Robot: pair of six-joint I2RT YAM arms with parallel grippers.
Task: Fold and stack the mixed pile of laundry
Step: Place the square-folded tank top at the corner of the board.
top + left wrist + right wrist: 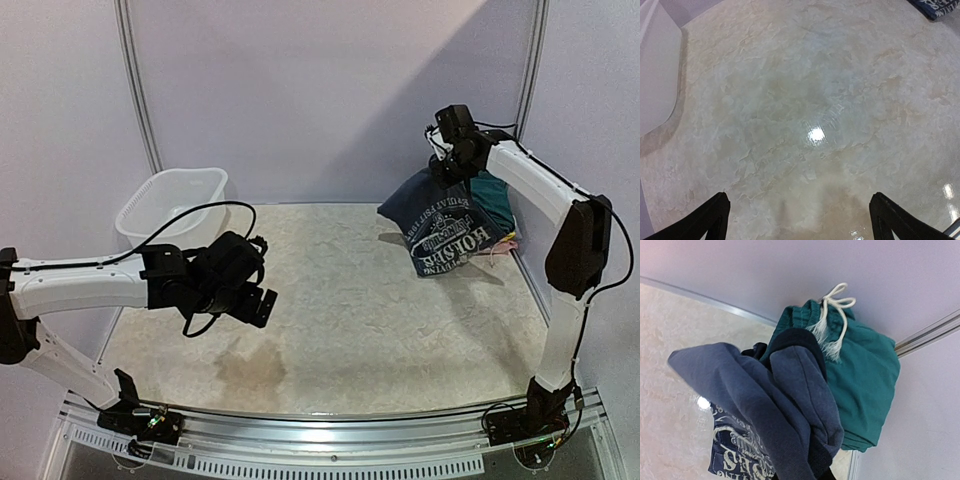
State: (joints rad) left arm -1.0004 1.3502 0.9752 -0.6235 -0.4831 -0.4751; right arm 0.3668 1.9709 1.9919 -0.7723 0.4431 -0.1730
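The navy T-shirt (pixel 440 225) with white print hangs from my right gripper (pixel 441 166), lifted above the table's far right corner. Its lower part still rests on the table. The dark teal shorts (pixel 492 195) lie behind it against the wall. In the right wrist view the T-shirt (pixel 790 400) bunches over my fingers and hides them. The shorts (pixel 865 375) with their white drawstring (pixel 832 315) sit beyond it. My left gripper (pixel 262 292) is open and empty over the left middle of the table, with only bare tabletop between its fingertips (pixel 715 215).
A white plastic tub (pixel 170 200) stands at the far left, its edge showing in the left wrist view (pixel 655 75). A bit of pink cloth (pixel 505 243) lies by the right wall. Grey wall panels close off the back and right.
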